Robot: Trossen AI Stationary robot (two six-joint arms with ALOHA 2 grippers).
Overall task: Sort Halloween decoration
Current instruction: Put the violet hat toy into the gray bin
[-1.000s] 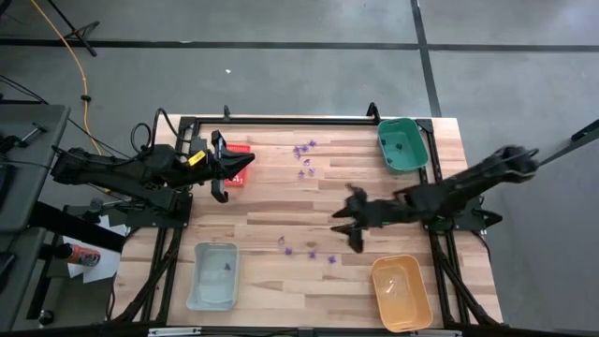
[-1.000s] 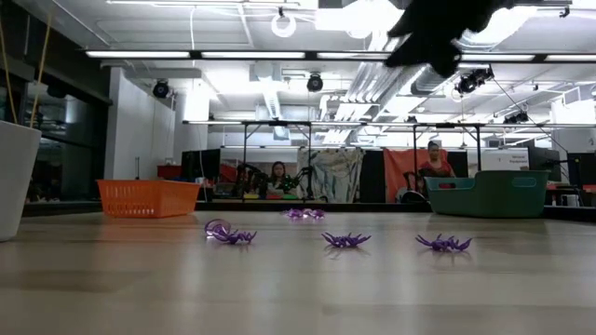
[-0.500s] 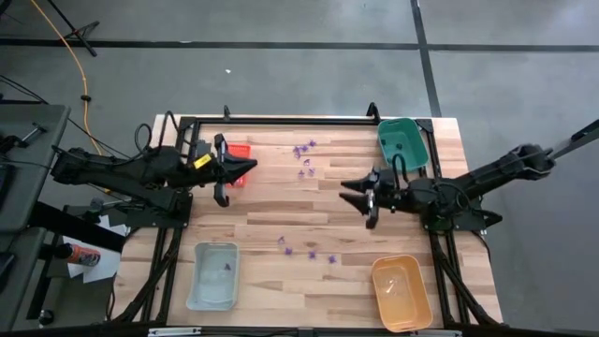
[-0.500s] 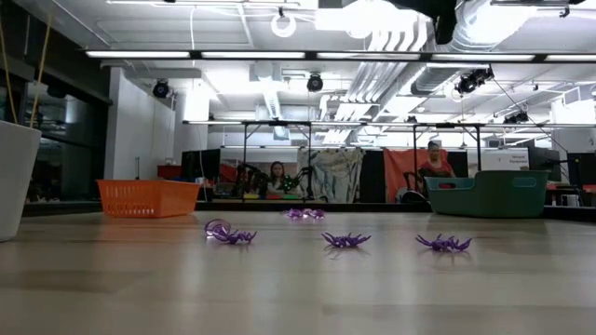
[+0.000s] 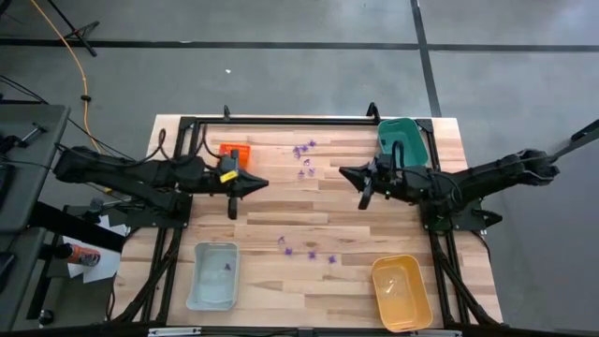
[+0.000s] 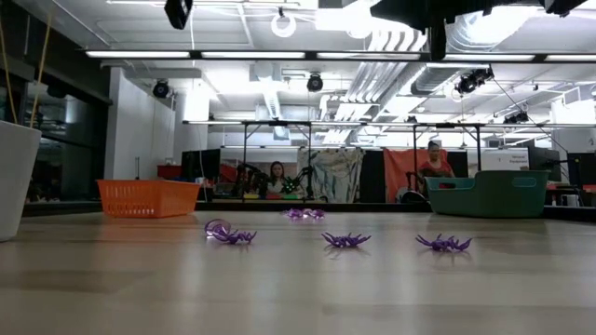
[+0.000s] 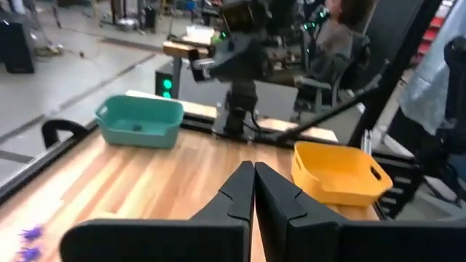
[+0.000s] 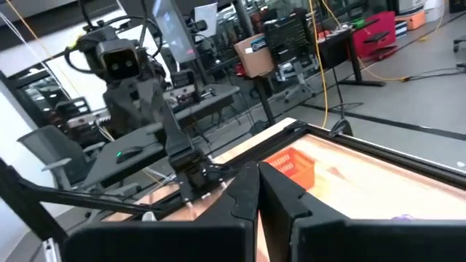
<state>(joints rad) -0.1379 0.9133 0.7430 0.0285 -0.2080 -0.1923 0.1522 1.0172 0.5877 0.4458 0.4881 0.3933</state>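
Observation:
The Halloween decoration lies loose on the wooden table as tiny purple pieces. One group (image 5: 304, 150) is toward the far edge and another (image 5: 312, 252) is toward the near edge; in the low view they show as purple spider shapes (image 6: 345, 240). My left gripper (image 5: 265, 184) hovers shut, pointing level toward the table's right, just right of the red tray (image 5: 234, 151). My right gripper (image 5: 342, 172) hovers shut opposite it, pointing left, in front of the green tray (image 5: 402, 142). In the wrist views nothing shows between the left fingers (image 7: 253, 169) or the right fingers (image 8: 256, 169).
A pale blue tray (image 5: 213, 274) with a purple piece in it stands near left. An orange tray (image 5: 401, 290) stands near right. A black frame (image 5: 281, 120) runs along the far edge. The two grippers face each other across a bare strip of table (image 5: 304, 192).
My right gripper has shut, risen and gone from above the near purple group toward the far edge, tipping up to level. My left gripper has moved past the red tray toward the table's right and sunk a little, leaving the tray partly covered.

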